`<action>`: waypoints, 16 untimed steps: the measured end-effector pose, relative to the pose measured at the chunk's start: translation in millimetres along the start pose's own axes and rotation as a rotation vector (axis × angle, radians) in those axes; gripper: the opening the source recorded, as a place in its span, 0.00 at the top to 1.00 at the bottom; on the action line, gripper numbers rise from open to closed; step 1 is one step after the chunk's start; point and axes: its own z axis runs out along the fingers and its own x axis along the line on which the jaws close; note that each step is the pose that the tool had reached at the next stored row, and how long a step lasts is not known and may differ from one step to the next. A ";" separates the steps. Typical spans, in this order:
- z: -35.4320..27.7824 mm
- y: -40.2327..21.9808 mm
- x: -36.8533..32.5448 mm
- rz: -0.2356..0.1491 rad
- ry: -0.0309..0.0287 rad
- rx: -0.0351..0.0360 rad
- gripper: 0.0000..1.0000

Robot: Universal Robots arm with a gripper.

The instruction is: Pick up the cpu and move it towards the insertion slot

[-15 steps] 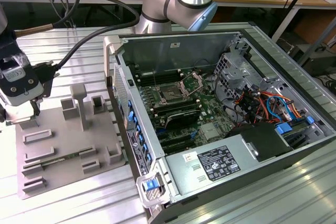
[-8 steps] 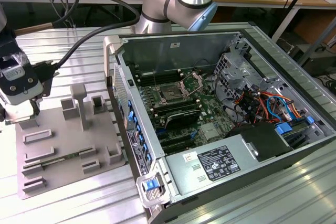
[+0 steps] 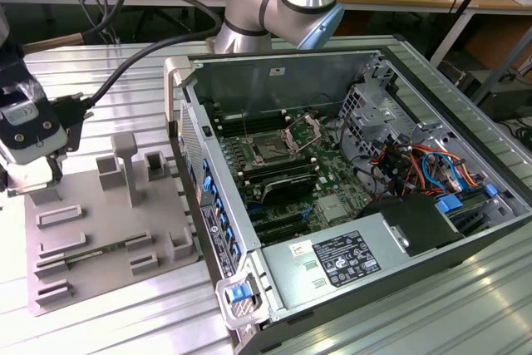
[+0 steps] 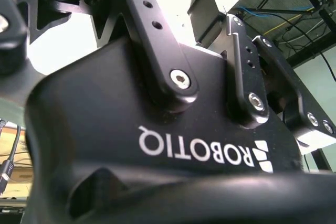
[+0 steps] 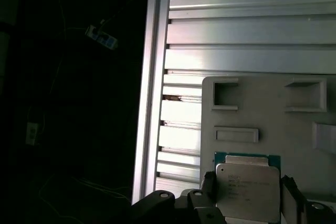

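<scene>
At nine o'clock in the exterior view, tool (image 3: 35,182): hangs over the outer edge of the grey fixture (image 3: 108,230).
Grip: in the first wrist view, dark fingers (image 5: 208,187) press two opposite sides of the cpu (image 5: 247,190), clamped on it.
Cpu: silvery top toward the camera, green rim showing, over the fixture's recesses.
Insertion slot (image 3: 270,151): inside the open computer case (image 3: 399,64), bracket raised, well apart from the tool, toward three o'clock from it.
Desk (image 3: 125,322): ribbed metal, carrying fixture and case side by side.
</scene>
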 end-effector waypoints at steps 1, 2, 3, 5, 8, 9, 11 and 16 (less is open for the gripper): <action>-0.4 0.0 0.0 0.000 -0.0001 0.0000 0.45; -0.8 0.0 0.0 0.000 -0.0001 -0.0001 0.45; -1.3 0.1 0.0 0.000 -0.0001 0.0000 0.45; -2.2 0.1 0.0 0.000 -0.0001 -0.0001 0.45; -3.1 0.1 0.0 0.000 -0.0001 -0.0001 0.45; -3.4 0.1 0.0 0.000 -0.0001 0.0000 0.45; -4.1 0.2 0.0 0.000 -0.0001 -0.0001 0.45; -5.0 0.2 0.0 0.000 -0.0002 -0.0001 0.45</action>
